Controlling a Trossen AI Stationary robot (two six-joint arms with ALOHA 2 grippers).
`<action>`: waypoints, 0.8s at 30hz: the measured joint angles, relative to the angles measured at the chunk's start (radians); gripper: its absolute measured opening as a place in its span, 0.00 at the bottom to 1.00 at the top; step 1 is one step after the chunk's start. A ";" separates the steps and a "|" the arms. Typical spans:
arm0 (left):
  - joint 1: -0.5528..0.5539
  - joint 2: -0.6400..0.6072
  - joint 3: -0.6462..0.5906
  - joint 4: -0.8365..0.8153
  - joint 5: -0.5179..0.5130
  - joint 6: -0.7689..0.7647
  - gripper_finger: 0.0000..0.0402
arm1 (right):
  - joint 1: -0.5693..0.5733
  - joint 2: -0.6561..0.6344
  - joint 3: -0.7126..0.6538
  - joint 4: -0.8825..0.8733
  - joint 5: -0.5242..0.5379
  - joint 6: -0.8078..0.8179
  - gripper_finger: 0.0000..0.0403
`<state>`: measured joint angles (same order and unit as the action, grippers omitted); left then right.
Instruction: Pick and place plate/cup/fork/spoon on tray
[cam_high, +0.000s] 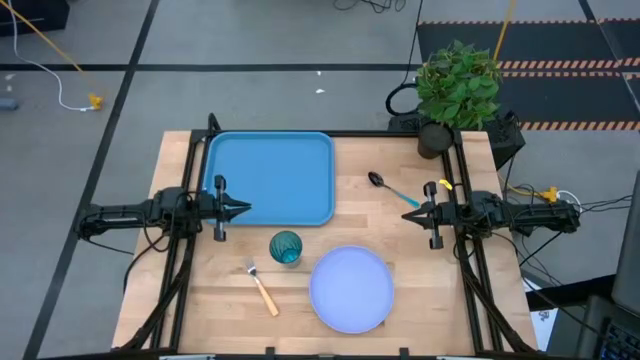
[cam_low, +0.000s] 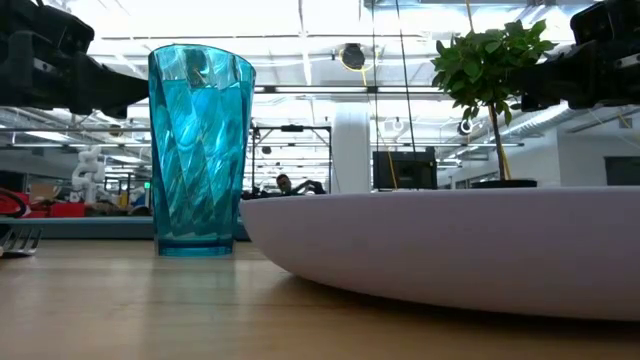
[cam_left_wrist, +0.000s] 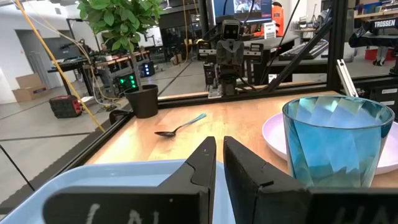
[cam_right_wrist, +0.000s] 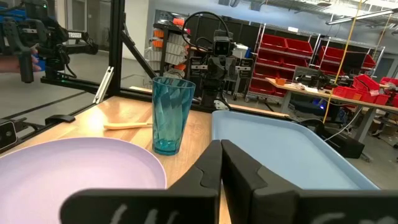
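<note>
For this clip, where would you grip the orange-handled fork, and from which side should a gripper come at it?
Probably at the middle of the orange-tan handle of the fork, coming straight down from above. It lies flat on the table, tines toward the tray and handle toward the near edge, so fingers should straddle the handle across its length. It sits clear of the cup and plate, nearer the left gripper.

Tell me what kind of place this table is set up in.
Most likely a robotics lab or workshop. Red storage bins on shelving line the back wall, workbenches with equipment stand beyond the table, and a taped concrete floor with loose cables surrounds it.
</note>
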<state>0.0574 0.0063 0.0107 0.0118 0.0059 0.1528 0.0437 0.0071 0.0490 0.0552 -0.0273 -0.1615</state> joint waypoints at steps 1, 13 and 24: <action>0.000 0.000 0.000 0.000 0.000 0.000 0.09 | 0.000 0.000 0.000 0.000 0.000 0.000 0.00; -0.003 0.000 -0.001 0.096 -0.006 -0.243 0.09 | 0.000 0.000 0.000 0.000 0.000 0.000 0.00; -0.046 0.043 0.051 0.411 0.113 -0.251 0.09 | 0.000 0.000 0.000 0.000 0.000 0.000 0.00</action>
<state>0.0112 0.0492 0.0616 0.4223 0.1192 -0.0978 0.0439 0.0071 0.0493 0.0555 -0.0273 -0.1612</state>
